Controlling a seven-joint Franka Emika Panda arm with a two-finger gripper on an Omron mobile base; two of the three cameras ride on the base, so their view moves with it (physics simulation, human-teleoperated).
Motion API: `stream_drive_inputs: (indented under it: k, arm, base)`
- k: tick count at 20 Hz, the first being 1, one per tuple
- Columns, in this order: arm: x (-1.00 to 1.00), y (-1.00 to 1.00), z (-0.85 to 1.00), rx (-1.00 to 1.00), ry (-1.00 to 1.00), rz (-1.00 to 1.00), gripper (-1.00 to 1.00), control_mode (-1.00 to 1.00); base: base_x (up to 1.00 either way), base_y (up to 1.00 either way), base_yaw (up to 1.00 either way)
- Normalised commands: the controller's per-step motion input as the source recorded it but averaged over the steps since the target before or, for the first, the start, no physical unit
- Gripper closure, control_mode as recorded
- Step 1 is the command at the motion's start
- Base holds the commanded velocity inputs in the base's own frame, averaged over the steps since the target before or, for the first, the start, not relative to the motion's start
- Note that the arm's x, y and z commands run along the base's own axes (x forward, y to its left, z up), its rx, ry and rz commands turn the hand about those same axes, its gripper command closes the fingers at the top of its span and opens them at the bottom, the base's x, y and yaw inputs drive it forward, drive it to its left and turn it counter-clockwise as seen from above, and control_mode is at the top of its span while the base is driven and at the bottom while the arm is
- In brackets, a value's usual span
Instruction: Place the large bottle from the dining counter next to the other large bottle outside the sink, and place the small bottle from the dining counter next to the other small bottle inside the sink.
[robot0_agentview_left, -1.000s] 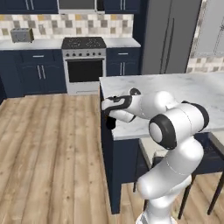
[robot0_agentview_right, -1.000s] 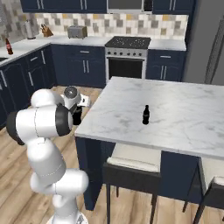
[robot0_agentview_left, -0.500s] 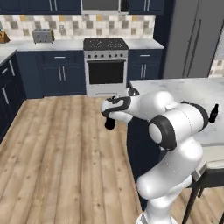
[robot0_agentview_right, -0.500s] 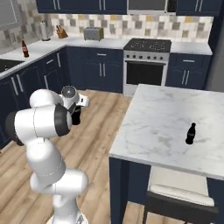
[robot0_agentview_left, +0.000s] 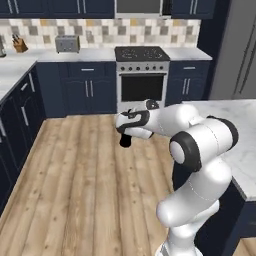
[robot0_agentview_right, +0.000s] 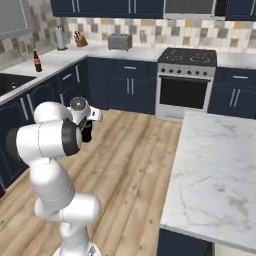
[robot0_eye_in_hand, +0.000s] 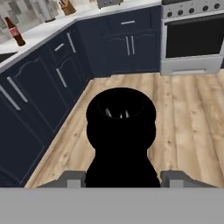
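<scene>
You have the large bottle (robot0_eye_in_hand: 121, 135) clamped in the tool (robot0_eye_in_hand: 121, 177), its base pointing away from the hand, carried over the wood floor (robot0_agentview_left: 75, 180). Delivery is left: the other large bottle (robot0_agentview_right: 37, 61) stands far left on the bench (robot0_agentview_right: 55, 59) beside the sink (robot0_agentview_right: 11, 82). The small bottle's move looks undone.

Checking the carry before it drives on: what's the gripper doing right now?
Gripper: closed on the large bottle, carried over the wooden floor.
</scene>
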Motion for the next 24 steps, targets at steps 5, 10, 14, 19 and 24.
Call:
stream_drive_inputs:
  k: [5,10,14,19,24]
  arm:
    - [0.00,0.00,0.00,0.00,0.00,0.00,1.00,1.00]
    - [0.00,0.00,0.00,0.00,0.00,0.00,1.00,1.00]
    - [0.00,0.00,0.00,0.00,0.00,0.00,1.00,1.00]
    - [0.00,0.00,0.00,0.00,0.00,0.00,1.00,1.00]
    - [0.00,0.00,0.00,0.00,0.00,0.00,1.00,1.00]
  base:
    - [0.89,0.33,0.12]
    - [0.88,0.25,0.20]
    - [0.90,0.24,0.27]
    - [0.92,0.18,0.32]
    - [0.90,0.12,0.31]
